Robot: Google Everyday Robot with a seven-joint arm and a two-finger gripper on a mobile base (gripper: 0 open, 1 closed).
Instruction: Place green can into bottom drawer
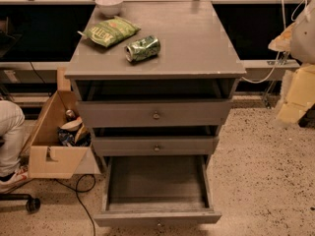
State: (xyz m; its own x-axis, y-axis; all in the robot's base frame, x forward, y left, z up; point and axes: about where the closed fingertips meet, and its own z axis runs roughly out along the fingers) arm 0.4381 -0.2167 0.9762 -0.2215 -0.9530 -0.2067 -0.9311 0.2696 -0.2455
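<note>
The hand (294,98) hangs at the right edge, well apart from the cabinet; its fingers are apart. Up and left of it, the can (143,48) lies on its side on the surface (197,43), not yet picked up. Down and left, the bottom drawer (147,215) stands pulled open, presumably so the can can go in.

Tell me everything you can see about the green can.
The green can is a small metal drink can, green with white marbling and a silver end facing left. It looks slightly dented and lies on its side on the grey cabinet top, beside the chip bag. The hand is at the right edge, away from it.
</note>
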